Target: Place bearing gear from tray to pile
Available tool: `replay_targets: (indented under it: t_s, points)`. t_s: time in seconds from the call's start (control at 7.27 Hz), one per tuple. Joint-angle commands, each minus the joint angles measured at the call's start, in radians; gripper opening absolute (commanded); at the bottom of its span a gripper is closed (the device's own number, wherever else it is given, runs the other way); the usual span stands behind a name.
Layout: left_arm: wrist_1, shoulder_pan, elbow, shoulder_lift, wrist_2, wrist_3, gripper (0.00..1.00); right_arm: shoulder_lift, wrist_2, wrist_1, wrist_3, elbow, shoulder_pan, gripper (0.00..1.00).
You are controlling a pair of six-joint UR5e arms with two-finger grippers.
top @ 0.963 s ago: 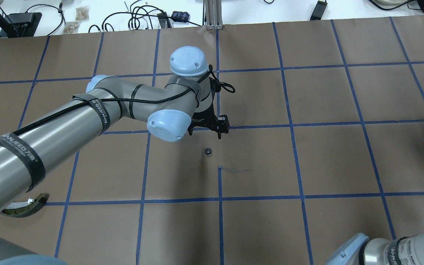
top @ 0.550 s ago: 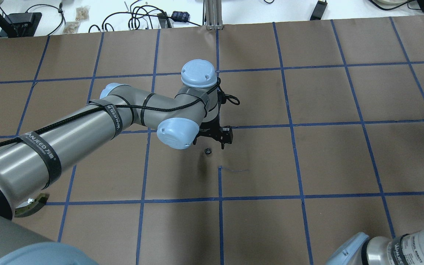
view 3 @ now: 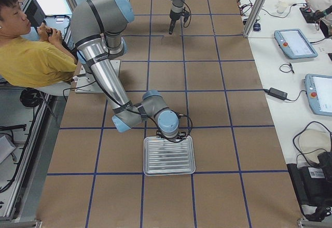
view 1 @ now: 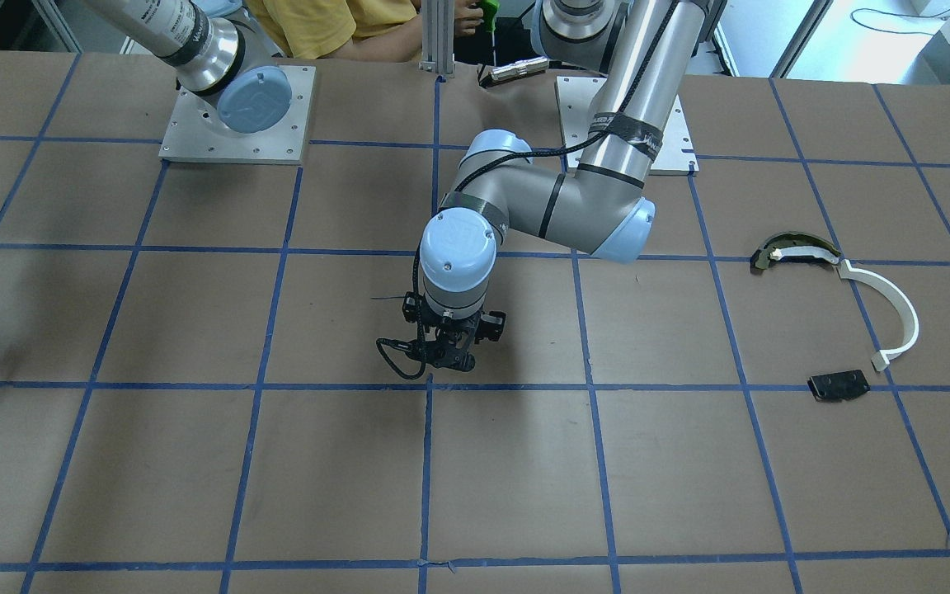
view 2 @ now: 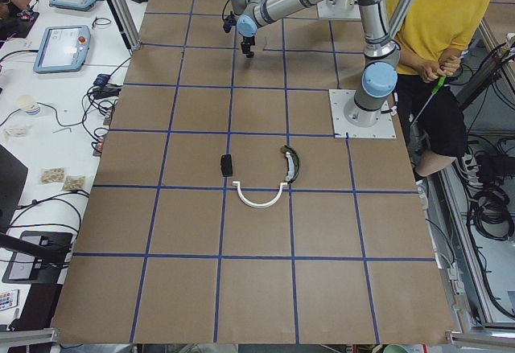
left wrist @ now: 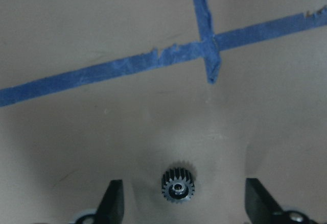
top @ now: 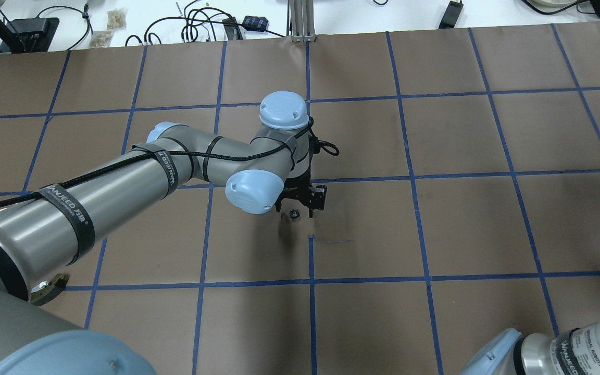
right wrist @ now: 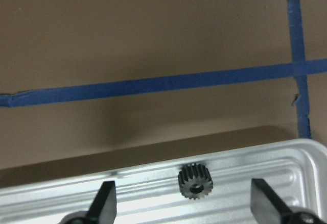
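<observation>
Whereas a second ago it stood off beyond the part, the left gripper point(left wrist: 185, 203) has since come down and now straddles entry 1.

1. Small black toothed gear point(left wrist: 178, 185): the landmark. It lies flat on the brown paper table cover point(top: 461, 224) and has not moved over that second. The left gripper's fingers are spread wide, one on either side of the gear with a gap on each side, and hold nothing. Judgement: the approach is done and closing is the step due.

2. Blue tape junction point(left wrist: 209, 50), near the gear.

3. Pile point(view 2: 290, 165), well apart from the gear on the robot's left.
   - Dark olive curved piece with a white edge point(view 1: 797, 246).
   - Long white curved strip point(view 1: 912, 328), end to end with the olive piece.
   - Small flat black plate point(view 1: 838, 385), just beside the strip's other end.
   - No gear shows among them yet.

4. Ribbed silver metal tray point(view 3: 166, 160), well apart from the gear on the robot's right. The right gripper point(right wrist: 185, 203) hangs over it, spread wide and empty. A second black toothed gear point(right wrist: 194, 181) lies on the tray floor between its fingers.

View notes:
- Only the left wrist camera shows the gaps beside the gear.
- The front-facing view hides the gear behind the wrist.
- The tray appears only in the exterior right and right wrist views.
- The second gear appears only in the right wrist view.
- Of the pile, the overhead view shows only a tip of the olive piece.
</observation>
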Motion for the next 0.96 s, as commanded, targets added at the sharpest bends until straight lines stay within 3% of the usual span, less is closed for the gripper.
replay_targets:
  t_s: [0.0,0.14,0.28,0.41,0.55,0.83]
  points:
    - [-0.001,0.0,0.0,-0.009,0.0,0.005,0.53,0.009,0.006,-0.001,-0.002,-0.001,0.0,0.89]
    - [-0.001,0.0,0.0,-0.01,0.0,0.004,0.49,0.009,0.006,-0.001,0.0,0.001,0.0,0.83]
    - [-0.003,0.0,0.0,-0.01,0.002,0.004,0.34,0.009,0.006,-0.001,0.01,0.001,0.0,0.72]
    - [-0.003,0.0,0.0,-0.01,0.002,0.004,0.11,0.009,0.006,-0.001,0.01,0.001,0.0,0.6]
    - [-0.006,0.0,0.0,-0.01,0.003,0.004,0.0,0.008,0.004,-0.001,0.007,0.001,0.0,0.52]
    - [-0.007,0.008,0.004,0.002,0.008,0.005,0.0,0.006,0.001,0.001,0.007,0.002,0.0,0.3]
